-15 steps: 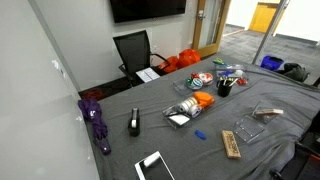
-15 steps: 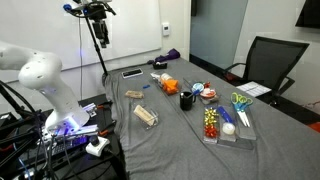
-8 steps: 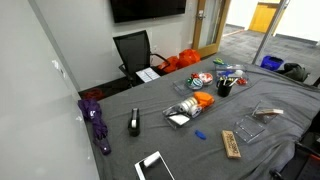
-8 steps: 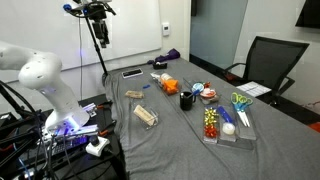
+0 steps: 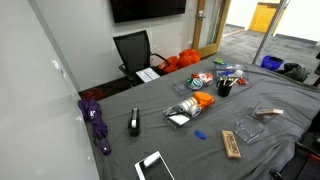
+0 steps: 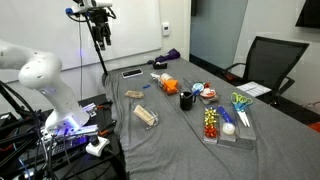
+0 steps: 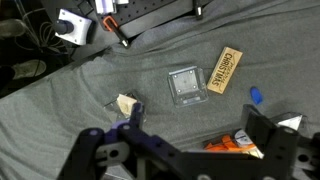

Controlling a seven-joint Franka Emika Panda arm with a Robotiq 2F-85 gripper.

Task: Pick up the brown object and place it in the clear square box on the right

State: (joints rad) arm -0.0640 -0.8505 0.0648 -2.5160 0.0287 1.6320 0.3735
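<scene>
Gripper [image 6: 101, 36]: high above the table [image 5: 190, 158], over the end nearest the white robot base [image 6: 40, 75]. It points down and touches nothing.

Wrist view: you have the gripper [image 7: 185, 150] with its two fingers [image 7: 272, 140] spread wide. Nothing sits between them, so it is fully open and empty.

Brown object [image 7: 227, 70]: flat on the grey cloth, close to the table edge by the robot base. It is untouched. In both exterior views it lies at a slant to that edge [image 5: 231, 144] [image 6: 146, 116]. Lettering shows on its top in the wrist view; you cannot read it.

Clear square box [image 7: 187, 85]: just beside the brown object, not touching it, on the same strip along that edge. In an exterior view it sits between the brown object and a second clear container [image 5: 268, 112] nearer the table corner. The wrist view shows something tan inside that second container [image 7: 125, 103].

Other items:
- Small blue piece [image 7: 255, 96], near the brown object, toward the table middle.
- Orange bundle [image 5: 203, 100], around the table middle; only partly seen in the wrist view [image 7: 235, 145].
- Black cup [image 6: 187, 100], beyond the bundle.
- Purple object [image 5: 96, 120], along the edge by the wall.
- Office chair [image 5: 133, 50], at the far end.
</scene>
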